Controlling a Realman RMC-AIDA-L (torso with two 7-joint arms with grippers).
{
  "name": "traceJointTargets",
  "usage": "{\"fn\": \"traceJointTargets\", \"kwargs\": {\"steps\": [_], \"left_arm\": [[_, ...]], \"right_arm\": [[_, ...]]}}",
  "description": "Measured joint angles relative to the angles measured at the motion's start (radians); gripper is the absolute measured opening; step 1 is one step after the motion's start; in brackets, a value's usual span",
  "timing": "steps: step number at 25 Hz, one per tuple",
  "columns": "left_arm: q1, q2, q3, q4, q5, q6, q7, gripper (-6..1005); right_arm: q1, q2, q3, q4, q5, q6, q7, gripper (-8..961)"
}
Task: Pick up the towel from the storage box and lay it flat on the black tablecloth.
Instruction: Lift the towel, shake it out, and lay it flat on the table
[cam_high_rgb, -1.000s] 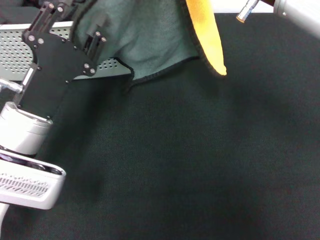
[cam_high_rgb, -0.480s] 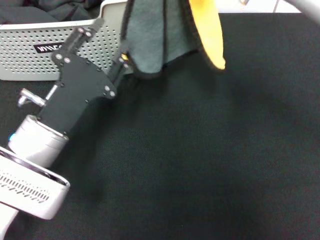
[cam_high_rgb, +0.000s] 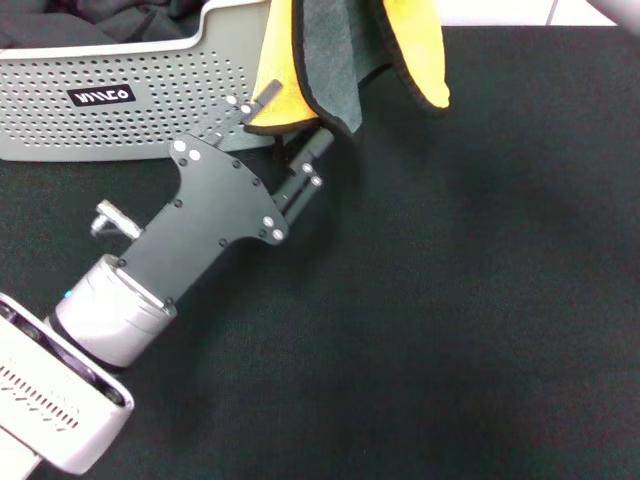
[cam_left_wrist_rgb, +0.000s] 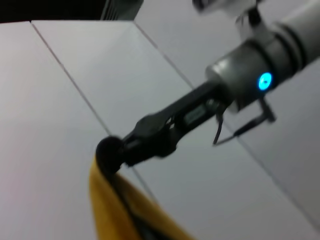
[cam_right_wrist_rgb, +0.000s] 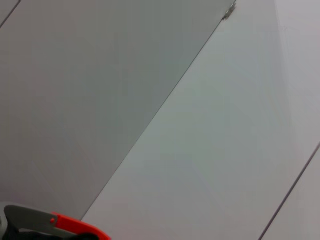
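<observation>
1. The towel (cam_high_rgb: 345, 60) is hanging in the air at about 12 o'clock in the head view, bunched into folds. Yellow side and grey-green side both show, black edging curls around the bottom. It's over the edge of the black cloth (cam_high_rgb: 450, 300), right next to the box (cam_high_rgb: 100, 120) at 11 o'clock.
2. The right gripper (cam_left_wrist_rgb: 112, 152) shows up in the left wrist view, far off, pinched tight on the top of the towel, which dangles from it. It's out of frame in the head view.
3. The left gripper (cam_high_rgb: 285, 130) reaches up from 8 o'clock, fingers parted around the lower yellow fold at the towel's left side. Can't tell if it's actually touching.
4. Handling guess: light, floppy, fuzzy, so not slippery and not fragile. It won't hold any shape and will collapse wherever it's let go.
5. I'd grab it by the stitched edge near a corner, one gripper per corner, so it can be pulled flat.
</observation>
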Motion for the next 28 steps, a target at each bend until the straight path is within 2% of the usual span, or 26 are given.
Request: {"fn": "traceJointTargets", "kwargs": {"steps": [2, 8, 12, 20, 28], "left_arm": [[-0.002, 0.000, 0.019, 0.004, 0.000, 0.019, -0.039, 515], [-0.004, 0.001, 0.018, 0.015, -0.046, 0.074, -0.318, 514], [-0.007, -0.004, 0.024, 0.028, -0.096, 0.036, -0.372, 514], [-0.031, -0.003, 0.021, 0.034, -0.107, -0.028, -0.514, 515], [-0.042, -0.003, 0.021, 0.038, -0.115, -0.083, -0.576, 515]], "right_arm": [[0.001, 0.001, -0.003, 0.003, 0.000, -0.003, 0.000, 44], [0.004, 0.000, -0.019, 0.012, -0.003, -0.025, -0.001, 45], [0.017, 0.001, -0.026, 0.020, -0.004, -0.026, -0.002, 46], [0.040, 0.003, -0.029, 0.021, -0.007, -0.040, -0.008, 47], [0.043, 0.003, -0.064, 0.013, 0.000, -0.074, -0.058, 48]]}}
